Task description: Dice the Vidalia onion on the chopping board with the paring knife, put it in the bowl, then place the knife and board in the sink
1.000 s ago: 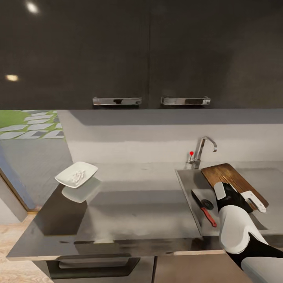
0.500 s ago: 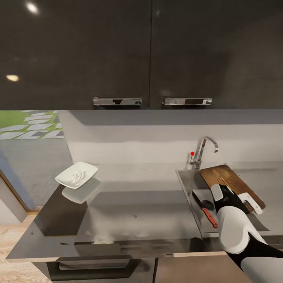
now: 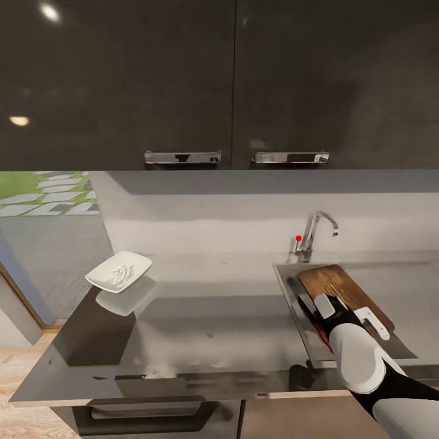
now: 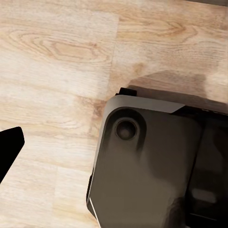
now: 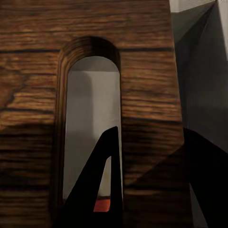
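Last step: board going into sink.
Head view: right tool [image 3: 341, 309] grasps the board [image 3: 332, 286] at its handle end, tilted over the sink [image 3: 291, 286]; knife [image 3: 319, 330] already in the basin; bowl [image 3: 119, 270] with dice on tabletop [image 3: 207, 317].
Left wrist view: floor [image 4: 52, 71], robot base [image 4: 152, 166]; left tool state cannot tell.
Right wrist view: fingers [image 5: 99, 185] clamp the board by its slot.
Next: lower, let go.

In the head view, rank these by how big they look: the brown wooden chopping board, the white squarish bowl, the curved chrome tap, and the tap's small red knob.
1. Brown wooden chopping board, partly hidden by the right gripper.
2. White squarish bowl.
3. Curved chrome tap, close to the bowl, so unsure.
4. Small red knob.
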Controlling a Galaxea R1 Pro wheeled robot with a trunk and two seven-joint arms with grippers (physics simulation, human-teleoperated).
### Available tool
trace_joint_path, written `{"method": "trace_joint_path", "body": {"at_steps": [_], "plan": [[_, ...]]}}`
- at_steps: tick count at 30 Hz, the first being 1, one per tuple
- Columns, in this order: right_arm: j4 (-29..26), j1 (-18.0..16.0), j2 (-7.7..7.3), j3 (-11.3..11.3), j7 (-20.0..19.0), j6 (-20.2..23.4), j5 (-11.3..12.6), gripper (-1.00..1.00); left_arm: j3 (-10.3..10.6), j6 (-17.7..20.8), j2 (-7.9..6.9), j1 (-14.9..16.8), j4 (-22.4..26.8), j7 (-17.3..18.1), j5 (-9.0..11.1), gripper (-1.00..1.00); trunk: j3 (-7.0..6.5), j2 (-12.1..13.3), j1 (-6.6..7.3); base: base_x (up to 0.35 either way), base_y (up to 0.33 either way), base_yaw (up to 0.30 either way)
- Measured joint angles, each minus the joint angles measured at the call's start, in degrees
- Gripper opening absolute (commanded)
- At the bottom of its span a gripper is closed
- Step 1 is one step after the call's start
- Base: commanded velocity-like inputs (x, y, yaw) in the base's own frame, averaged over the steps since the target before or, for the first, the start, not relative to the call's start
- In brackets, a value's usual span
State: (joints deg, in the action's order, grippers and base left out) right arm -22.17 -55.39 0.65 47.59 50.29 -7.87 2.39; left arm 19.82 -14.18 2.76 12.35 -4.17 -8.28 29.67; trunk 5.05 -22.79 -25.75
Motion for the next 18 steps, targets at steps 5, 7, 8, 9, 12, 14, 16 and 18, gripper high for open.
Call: {"method": "trace_joint_path", "body": {"at_steps": [5,7,8,9,12,14,16,18], "plan": [[0.0,0.0,0.03,0.0,0.0,0.0,0.0,-1.00,0.0,0.0,0.00,0.0,0.0,0.0,0.0,1.00,0.00,0.0,0.00,0.000,0.000,0.000],[0.0,0.0,0.13,0.0,0.0,0.0,0.0,-1.00,0.0,0.0,0.03,0.0,0.0,0.0,0.0,1.00,0.00,0.0,0.00,0.000,0.000,0.000],[0.0,0.0,0.15,0.0,0.0,0.0,0.0,-1.00,0.0,0.0,0.04,0.0,0.0,0.0,0.0,1.00,0.00,0.0,0.00,0.000,0.000,0.000],[0.0,0.0,0.17,0.0,0.0,0.0,0.0,-1.00,0.0,0.0,0.03,0.0,0.0,0.0,0.0,1.00,0.00,0.0,0.00,0.000,0.000,0.000],[0.0,0.0,0.19,0.0,0.0,0.0,0.3,-1.00,0.0,0.0,0.02,0.0,0.0,0.0,0.0,1.00,0.06,0.0,0.00,0.000,0.000,0.000],[0.1,0.0,0.20,0.1,0.0,0.1,1.2,-1.00,0.0,0.0,0.01,0.0,0.0,0.0,0.0,1.00,0.16,0.0,0.00,0.000,0.000,0.000],[0.5,0.0,0.16,0.2,0.0,0.1,2.5,-1.00,0.0,0.0,0.00,0.0,0.0,0.0,0.0,1.00,0.31,0.0,0.00,0.000,0.000,0.000],[0.8,0.0,0.06,0.2,-0.1,0.1,3.1,-1.00,0.0,0.0,0.00,0.0,0.0,0.0,0.0,1.00,0.49,0.0,0.00,0.000,0.000,0.000]]}}
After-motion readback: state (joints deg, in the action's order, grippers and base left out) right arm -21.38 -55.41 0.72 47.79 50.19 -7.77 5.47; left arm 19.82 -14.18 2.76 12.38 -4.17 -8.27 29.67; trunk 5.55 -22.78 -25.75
